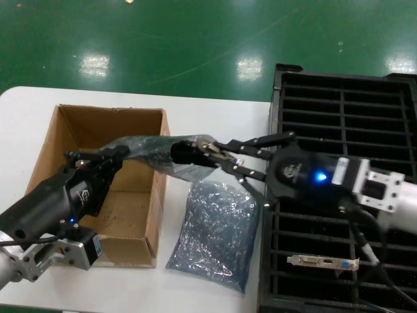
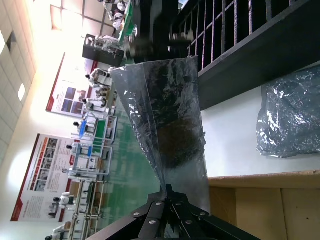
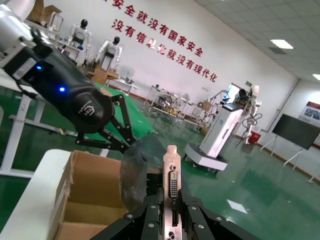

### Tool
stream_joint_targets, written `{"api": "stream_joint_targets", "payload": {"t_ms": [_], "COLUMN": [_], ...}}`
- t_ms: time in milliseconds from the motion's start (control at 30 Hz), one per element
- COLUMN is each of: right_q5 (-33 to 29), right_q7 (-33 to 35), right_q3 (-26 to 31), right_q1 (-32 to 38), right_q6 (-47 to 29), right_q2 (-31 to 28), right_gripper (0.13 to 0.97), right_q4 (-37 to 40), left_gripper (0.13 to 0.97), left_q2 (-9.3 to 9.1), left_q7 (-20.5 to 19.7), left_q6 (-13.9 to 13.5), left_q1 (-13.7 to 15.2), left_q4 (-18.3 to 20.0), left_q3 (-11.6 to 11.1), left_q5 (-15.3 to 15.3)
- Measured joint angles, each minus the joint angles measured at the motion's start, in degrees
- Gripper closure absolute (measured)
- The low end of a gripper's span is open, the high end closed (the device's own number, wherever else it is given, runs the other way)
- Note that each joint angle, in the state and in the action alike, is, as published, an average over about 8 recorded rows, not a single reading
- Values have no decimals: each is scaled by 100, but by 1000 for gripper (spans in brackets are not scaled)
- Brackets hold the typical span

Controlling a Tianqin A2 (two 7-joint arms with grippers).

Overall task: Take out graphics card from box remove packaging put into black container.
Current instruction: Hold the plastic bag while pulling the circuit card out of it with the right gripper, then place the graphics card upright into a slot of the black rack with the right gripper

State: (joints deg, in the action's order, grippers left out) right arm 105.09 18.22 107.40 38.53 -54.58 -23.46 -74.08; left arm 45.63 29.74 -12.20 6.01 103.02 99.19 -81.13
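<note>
The graphics card [image 1: 186, 154] hangs level above the table, just right of the box, its dark board partly inside the grey-silver packaging [image 1: 146, 149]. My right gripper [image 1: 213, 152] is shut on the card's silver end bracket [image 3: 172, 175], which stands between its fingers in the right wrist view. My left gripper [image 1: 121, 152] is shut on the far end of the packaging [image 2: 165, 110], which stretches away from its tips [image 2: 168, 192] with the card [image 2: 176, 145] dark inside. The black container [image 1: 345, 124] lies to the right, under my right arm.
A flatter, bluer crinkled bag [image 1: 218, 225] lies on the white table [image 1: 215, 111] between the box and the container. Another card with a silver bracket [image 1: 322, 262] rests in a near slot of the container. Green floor lies beyond the table's far edge.
</note>
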Motion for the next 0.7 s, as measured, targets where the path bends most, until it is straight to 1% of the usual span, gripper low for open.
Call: {"api": "stream_joint_targets", "payload": {"t_ms": [200, 433, 700], "right_q5": [181, 395, 455], "right_q7": [-25, -253, -373], "right_q3": [-294, -765, -1396], "right_q1": [-422, -1042, -1784], "right_q6": [-75, -118, 53], "right_q2": [-567, -1405, -2297], "right_gripper": [908, 908, 908], "right_q4": [-686, -1472, -1933], "left_gripper": [958, 958, 958], "left_q2": [0, 0, 0], "left_q7": [0, 0, 0], "left_q6": [0, 0, 0], "left_q1": [0, 0, 0], "left_q4": [0, 0, 0], "left_q3": [0, 0, 0], "left_q5": [0, 0, 0]}}
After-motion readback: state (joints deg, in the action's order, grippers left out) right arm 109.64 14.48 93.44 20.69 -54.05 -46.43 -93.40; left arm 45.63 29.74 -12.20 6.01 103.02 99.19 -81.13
